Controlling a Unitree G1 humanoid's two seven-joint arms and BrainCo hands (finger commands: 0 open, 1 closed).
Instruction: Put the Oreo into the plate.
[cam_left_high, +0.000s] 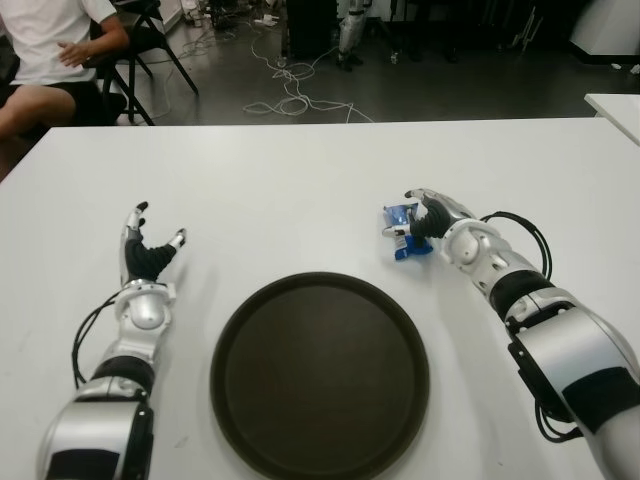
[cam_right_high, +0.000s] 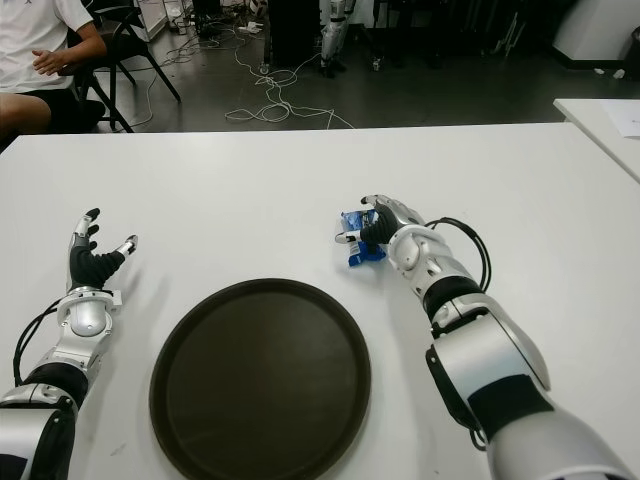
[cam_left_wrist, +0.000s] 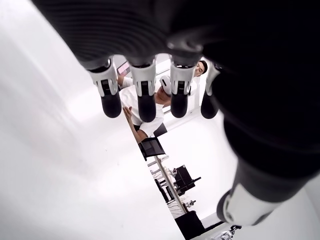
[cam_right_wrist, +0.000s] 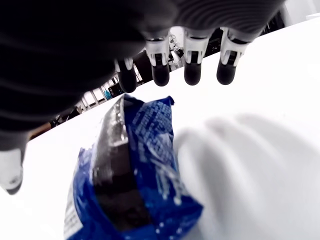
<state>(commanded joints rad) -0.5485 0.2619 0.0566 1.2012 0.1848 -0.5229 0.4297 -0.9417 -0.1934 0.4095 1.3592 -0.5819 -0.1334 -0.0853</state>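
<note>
On the white table (cam_left_high: 300, 170), right hand (cam_left_high: 425, 225) hovers spread over Oreo pack (cam_right_wrist: 135, 175), unheld

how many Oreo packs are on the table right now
1. The blue Oreo pack lies on the white table, past the dark plate's far right edge, under the right hand, whose fingers are not closed on it. None seem hidden.

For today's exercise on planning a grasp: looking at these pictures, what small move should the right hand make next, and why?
Probably close the fingers around the Oreo packet. The right hand is right at the blue packet on the white table, but its wrist view shows the fingers spread above the packet, not gripping it. The plate holds nothing yet. The left hand shows open to the plate's left.
</note>
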